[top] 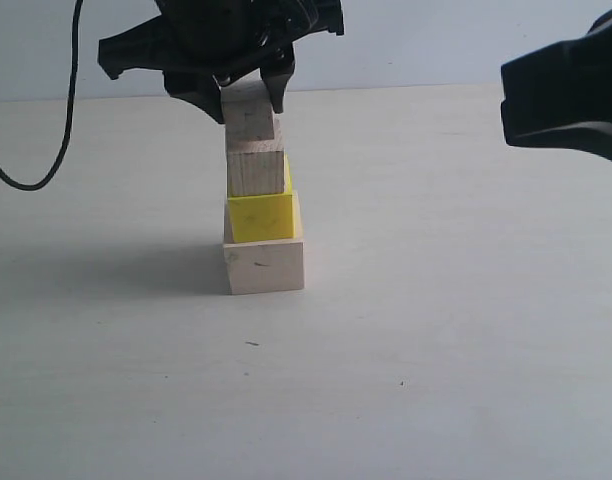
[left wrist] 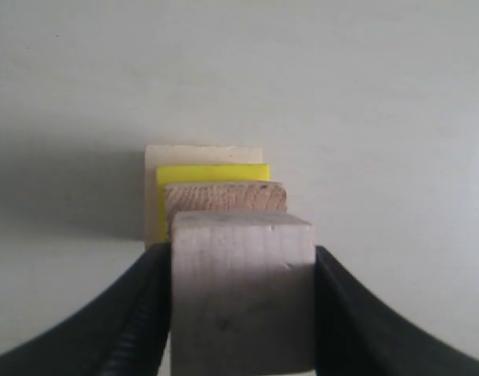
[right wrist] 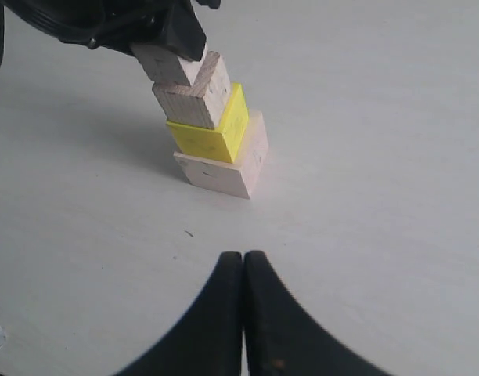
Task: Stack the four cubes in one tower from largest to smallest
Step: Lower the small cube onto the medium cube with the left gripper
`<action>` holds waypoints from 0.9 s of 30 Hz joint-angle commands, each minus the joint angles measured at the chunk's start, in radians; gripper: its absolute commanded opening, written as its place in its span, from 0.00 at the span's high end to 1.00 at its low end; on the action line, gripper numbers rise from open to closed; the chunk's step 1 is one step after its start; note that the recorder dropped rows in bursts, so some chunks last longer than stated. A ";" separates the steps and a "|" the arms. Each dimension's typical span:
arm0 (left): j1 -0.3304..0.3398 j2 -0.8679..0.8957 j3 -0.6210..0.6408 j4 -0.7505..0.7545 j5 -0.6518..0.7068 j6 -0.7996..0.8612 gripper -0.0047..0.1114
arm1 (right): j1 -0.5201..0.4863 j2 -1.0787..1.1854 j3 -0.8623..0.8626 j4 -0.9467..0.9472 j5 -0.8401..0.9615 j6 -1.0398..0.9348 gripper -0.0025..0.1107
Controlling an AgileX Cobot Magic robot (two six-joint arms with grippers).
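A tower stands mid-table: the large pale wooden cube at the bottom, the bright yellow cube on it, then the medium bare-wood cube. The small bare-wood cube sits on top, with my left gripper shut on it from above. The left wrist view has the small cube between both black fingers, the lower cubes stepping out beyond it. My right gripper is shut and empty, hovering off to the right of the tower. The layers are slightly offset.
A black cable hangs at the far left. The right arm's body fills the upper right of the exterior view. Pale table surface surrounds the tower on all sides.
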 commanded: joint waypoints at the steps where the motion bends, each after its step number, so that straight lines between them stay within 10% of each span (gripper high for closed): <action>1: -0.002 -0.003 -0.008 0.020 0.012 -0.016 0.96 | 0.003 -0.001 0.004 -0.016 -0.007 -0.011 0.98; 27: -0.002 0.020 -0.008 -0.010 -0.016 0.002 0.96 | 0.003 -0.001 0.004 -0.014 -0.007 -0.011 0.98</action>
